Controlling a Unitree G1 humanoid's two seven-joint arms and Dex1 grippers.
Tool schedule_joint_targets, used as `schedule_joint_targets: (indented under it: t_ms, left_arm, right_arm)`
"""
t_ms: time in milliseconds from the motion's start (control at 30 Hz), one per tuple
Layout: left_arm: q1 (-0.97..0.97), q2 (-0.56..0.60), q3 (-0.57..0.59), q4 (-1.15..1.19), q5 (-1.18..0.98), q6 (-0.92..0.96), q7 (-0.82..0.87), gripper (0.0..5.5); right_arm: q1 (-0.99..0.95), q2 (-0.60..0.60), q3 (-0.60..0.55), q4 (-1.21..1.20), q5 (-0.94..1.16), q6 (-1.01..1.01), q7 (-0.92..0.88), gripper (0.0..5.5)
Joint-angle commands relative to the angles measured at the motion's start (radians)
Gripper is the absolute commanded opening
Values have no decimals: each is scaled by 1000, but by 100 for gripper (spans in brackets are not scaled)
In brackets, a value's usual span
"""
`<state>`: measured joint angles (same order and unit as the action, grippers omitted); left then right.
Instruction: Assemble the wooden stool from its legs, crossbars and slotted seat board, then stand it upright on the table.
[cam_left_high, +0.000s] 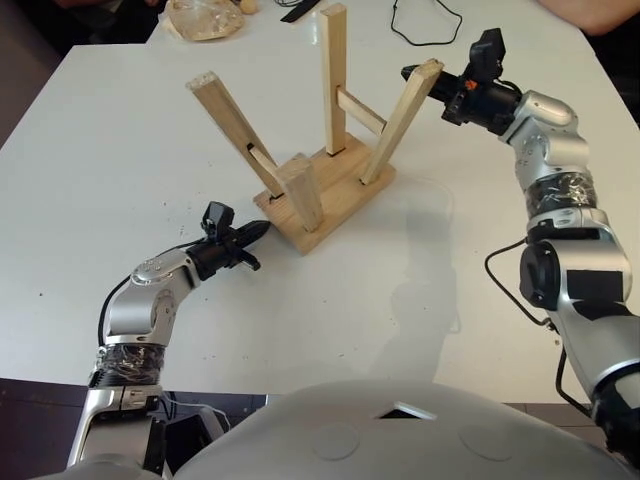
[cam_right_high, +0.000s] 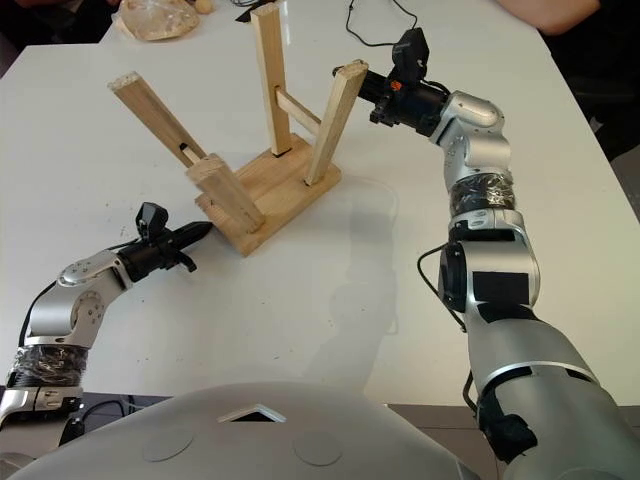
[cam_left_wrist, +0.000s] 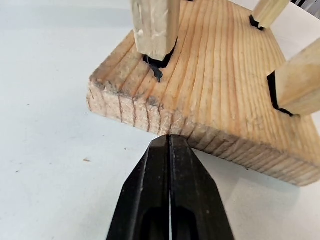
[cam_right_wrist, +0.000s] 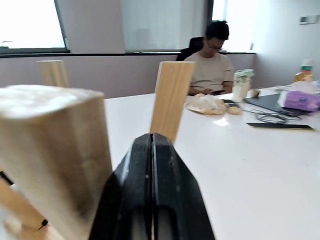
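The wooden stool lies upside down on the white table, its seat board (cam_left_high: 345, 190) flat and its legs pointing up. The near leg (cam_left_high: 300, 190) is short in view, the left leg (cam_left_high: 232, 122) leans outward, and the back leg (cam_left_high: 334, 75) stands straight. A crossbar (cam_left_high: 362, 110) joins the back leg to the right leg (cam_left_high: 400, 120). My left gripper (cam_left_high: 262, 230) is shut, its tip just short of the board's near edge (cam_left_wrist: 165, 122). My right gripper (cam_left_high: 410, 73) is shut and empty, right beside the top of the right leg (cam_right_wrist: 55, 150).
A clear plastic bag (cam_left_high: 205, 18) and a black cable (cam_left_high: 425, 25) lie at the far end of the table. Open white tabletop (cam_left_high: 400, 300) stretches in front of and to the right of the stool.
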<state>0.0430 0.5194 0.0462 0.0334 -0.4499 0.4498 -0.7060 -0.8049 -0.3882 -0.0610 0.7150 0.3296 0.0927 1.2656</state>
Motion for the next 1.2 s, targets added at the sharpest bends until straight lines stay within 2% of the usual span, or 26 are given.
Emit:
schedule_joint_targets:
  t_ms: [33,200,467,567,667,733,1000,1200]
  left_arm:
    - [16,-6,-31,46,48,36,17,4]
    - [29,-14,-20,32,48,31,33,4]
    - [33,-4,44,70,57,11,81,4]
    - [73,36,61,20,43,38,51,4]
    - [163,109,77,-99,21,89,1,4]
    - [223,149,70,-155,29,105,-25,4]
    - [244,140,-35,-224,51,127,-24,4]
    - [248,141,-62,-235,54,130,-25,4]
  right_arm:
    - [128,-23,51,-212,11,72,30,0]
    - [275,-64,36,-443,32,147,-43,0]
    - [355,-130,-176,-519,108,207,-254,0]
    - [416,-158,-199,-498,63,186,-330,0]
    - [547,-196,-66,-436,-162,42,-425,0]
    - [605,-176,1,-415,-235,-13,-458,0]
    - [650,-77,176,-378,-341,-93,-499,0]
    - [586,-73,237,-314,-379,-140,-500,0]
